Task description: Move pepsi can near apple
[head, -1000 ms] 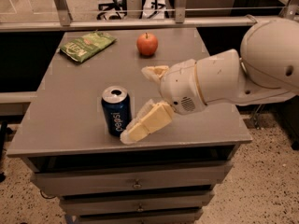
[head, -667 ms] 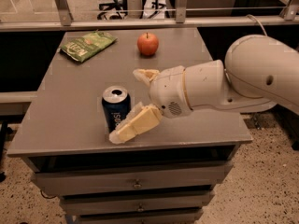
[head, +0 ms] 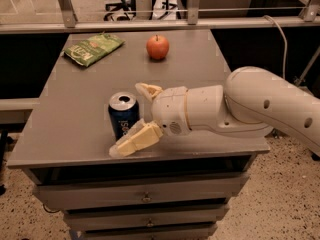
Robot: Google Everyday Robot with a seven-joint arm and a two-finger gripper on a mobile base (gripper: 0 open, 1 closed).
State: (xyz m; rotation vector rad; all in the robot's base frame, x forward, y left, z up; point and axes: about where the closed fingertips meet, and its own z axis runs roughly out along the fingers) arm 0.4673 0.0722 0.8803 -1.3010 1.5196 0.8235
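Note:
The pepsi can (head: 122, 113) stands upright near the front left of the grey table (head: 75, 119), dark blue with a silver top. The apple (head: 157, 47), red-orange with a short stem, sits at the back centre of the table, well apart from the can. My gripper (head: 128, 119) comes in from the right and is open. One cream finger (head: 147, 90) lies behind and to the right of the can, the other (head: 135, 141) in front of its base, so the can is between them. I cannot tell whether they touch it.
A flat green snack bag (head: 93, 48) lies at the back left of the table. My bulky white arm (head: 250, 109) covers the table's right front. The table's front edge is just below the can, with drawers (head: 145, 198) under it.
My gripper has moved left towards the pepsi can, and its fingers now straddle it. The can, apple and bag have not moved.

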